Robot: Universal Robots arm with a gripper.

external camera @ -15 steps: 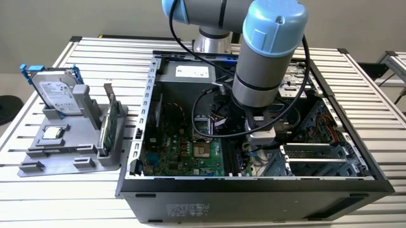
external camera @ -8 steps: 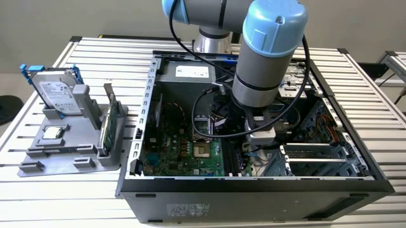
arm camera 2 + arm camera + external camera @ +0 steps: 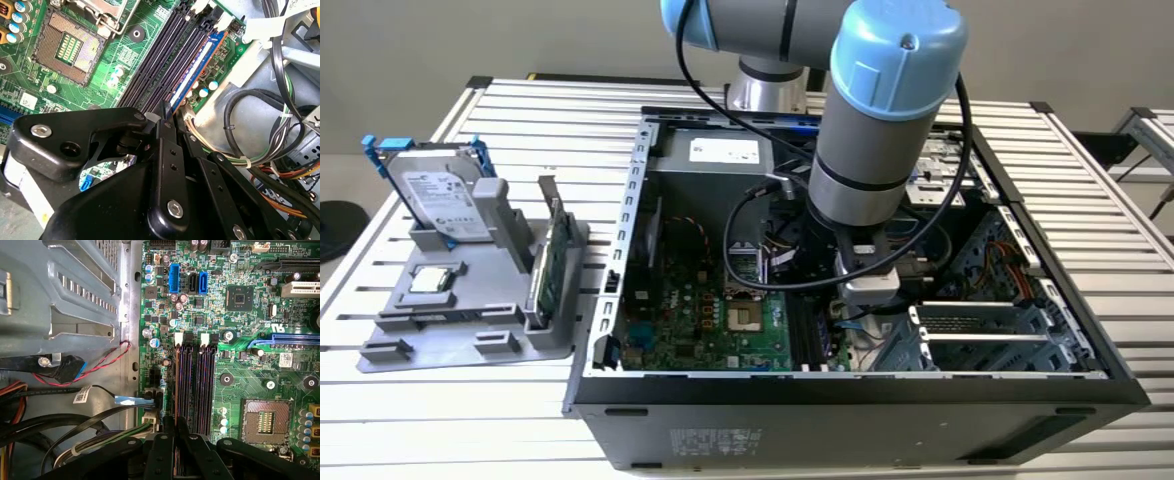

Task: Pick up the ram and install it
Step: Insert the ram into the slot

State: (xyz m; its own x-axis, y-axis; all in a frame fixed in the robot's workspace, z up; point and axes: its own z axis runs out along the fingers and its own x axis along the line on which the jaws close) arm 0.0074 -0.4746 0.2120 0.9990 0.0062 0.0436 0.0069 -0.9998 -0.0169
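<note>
The ram [image 3: 198,64] is a slim dark blue stick standing on edge in the outermost of the black memory slots [image 3: 165,60], next to the motherboard's edge. In the first wrist view the ram [image 3: 178,385] shows edge-on in the slot nearest the cables. My gripper [image 3: 166,111] has its black fingers pressed together on the near end of the stick, and the same closed fingertips of the gripper [image 3: 176,424] sit over that slot. In the exterior view the gripper [image 3: 851,318] is deep inside the open computer case [image 3: 854,395], low over the green motherboard [image 3: 707,330].
The bare CPU socket [image 3: 265,420] lies beside the slots. Bundled cables [image 3: 260,130] and a metal drive cage [image 3: 75,300] crowd the other side. Outside the case, a grey holder [image 3: 467,330] carries a silver hard drive [image 3: 440,195] and a green card [image 3: 554,265].
</note>
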